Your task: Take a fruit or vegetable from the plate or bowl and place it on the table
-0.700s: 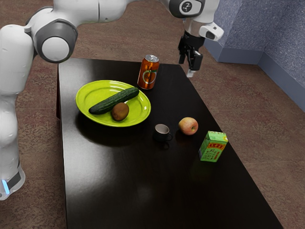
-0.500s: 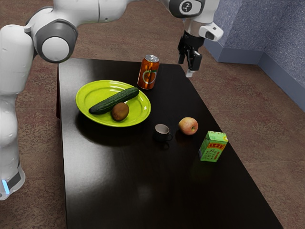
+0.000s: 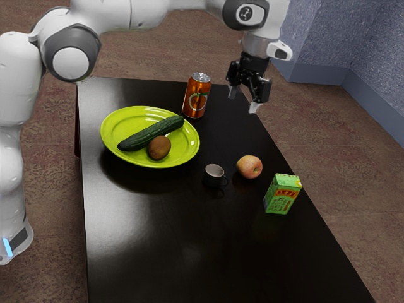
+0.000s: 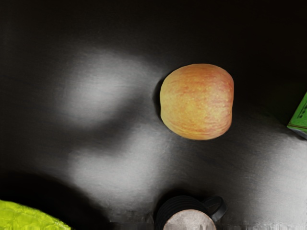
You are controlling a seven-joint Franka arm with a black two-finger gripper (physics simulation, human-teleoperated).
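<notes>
Apparently I'm pre-grasp: hand (image 3: 243, 100) empty, fingers apart; kiwi (image 3: 159, 148) and cucumber (image 3: 150, 134) lie on the plate (image 3: 124, 122), toward the exterior view's eight o'clock, so swing there, then lower.

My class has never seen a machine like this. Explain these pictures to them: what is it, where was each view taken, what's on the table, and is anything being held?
The machine is a white, jointed robot arm in a computer simulation. At its end is a black gripper with two fingers, which work like a thumb and forefinger.

The exterior view comes from a camera beside the arm. The wrist view comes from a camera on the arm's hand, and in it the apple is seen from close by.

On the dark table is a green plate carrying a cucumber and a brown fruit, probably a kiwi. Around it stand a drink can, a small dark cup and a green carton.

Nothing is held: the fingers are apart, with nothing between them.
</notes>
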